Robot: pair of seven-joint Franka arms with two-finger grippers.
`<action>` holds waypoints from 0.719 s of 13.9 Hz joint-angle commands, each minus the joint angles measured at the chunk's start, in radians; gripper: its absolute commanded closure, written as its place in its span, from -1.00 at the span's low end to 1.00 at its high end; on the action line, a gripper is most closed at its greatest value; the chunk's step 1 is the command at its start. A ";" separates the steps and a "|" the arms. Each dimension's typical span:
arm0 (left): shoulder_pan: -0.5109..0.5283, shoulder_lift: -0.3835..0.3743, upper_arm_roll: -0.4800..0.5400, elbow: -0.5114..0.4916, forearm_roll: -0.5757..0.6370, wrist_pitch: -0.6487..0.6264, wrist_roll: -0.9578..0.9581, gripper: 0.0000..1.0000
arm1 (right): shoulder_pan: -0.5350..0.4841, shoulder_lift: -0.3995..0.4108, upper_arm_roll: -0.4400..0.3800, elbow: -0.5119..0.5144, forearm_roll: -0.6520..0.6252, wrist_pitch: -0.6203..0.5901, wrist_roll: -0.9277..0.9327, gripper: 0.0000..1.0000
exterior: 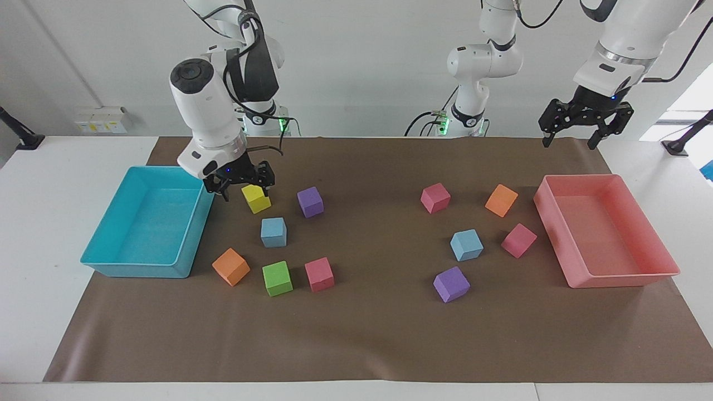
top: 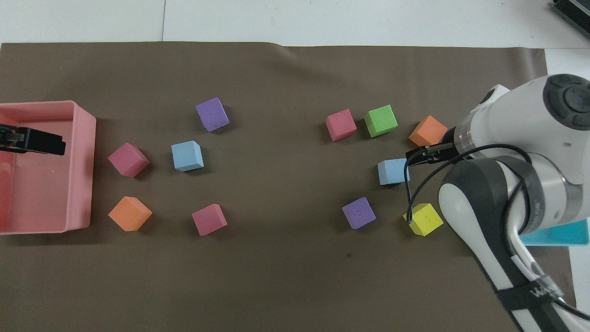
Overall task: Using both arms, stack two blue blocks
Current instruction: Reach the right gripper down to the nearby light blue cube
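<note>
Part of the turquoise tray [top: 553, 233] is hidden overhead by the right arm, whose right gripper [exterior: 239, 186] is held spread over the blue block near that tray. Two matte blue blocks [exterior: 273, 232] [exterior: 466, 245] are seen apart mid-mat. The left gripper [exterior: 585, 123], spread, is parked over the pink tray [exterior: 607, 275].

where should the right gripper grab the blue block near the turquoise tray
Take the blue block from straight above, fingers on two opposite upright faces. It sits flat, clear of the yellow cube and green cube. The right gripper is open.
</note>
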State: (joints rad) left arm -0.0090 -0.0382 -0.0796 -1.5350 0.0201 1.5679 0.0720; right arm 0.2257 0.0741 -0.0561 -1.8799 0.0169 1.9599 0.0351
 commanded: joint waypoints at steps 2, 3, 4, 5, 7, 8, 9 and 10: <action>0.012 -0.012 -0.006 -0.007 -0.008 -0.014 0.005 -1.00 | 0.007 0.012 -0.002 -0.108 0.008 0.129 0.013 -1.00; 0.012 -0.012 -0.008 -0.007 -0.008 -0.014 0.005 -1.00 | 0.020 0.030 -0.002 -0.119 0.008 0.167 0.012 -1.00; 0.012 -0.012 -0.008 -0.007 -0.008 -0.014 0.005 -1.00 | 0.041 0.042 -0.002 -0.131 0.008 0.198 0.015 -1.00; 0.012 -0.012 -0.008 -0.007 -0.008 -0.014 0.005 -1.00 | 0.043 0.052 -0.002 -0.140 0.008 0.217 0.014 -1.00; 0.014 -0.012 -0.006 -0.007 -0.008 -0.014 0.005 -1.00 | 0.044 0.072 -0.002 -0.162 0.008 0.264 0.016 -1.00; 0.014 -0.012 -0.006 -0.007 -0.008 -0.014 0.005 -1.00 | 0.046 0.073 -0.002 -0.177 0.008 0.278 0.017 -1.00; 0.012 -0.012 -0.006 -0.007 -0.008 -0.014 0.005 -1.00 | 0.046 0.079 -0.002 -0.191 0.008 0.286 0.017 -1.00; 0.012 -0.012 -0.008 -0.007 -0.008 -0.016 0.005 -1.00 | 0.046 0.084 -0.002 -0.208 0.008 0.301 0.013 -1.00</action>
State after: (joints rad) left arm -0.0090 -0.0382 -0.0795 -1.5350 0.0201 1.5678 0.0720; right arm 0.2700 0.1624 -0.0566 -2.0447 0.0169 2.2209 0.0392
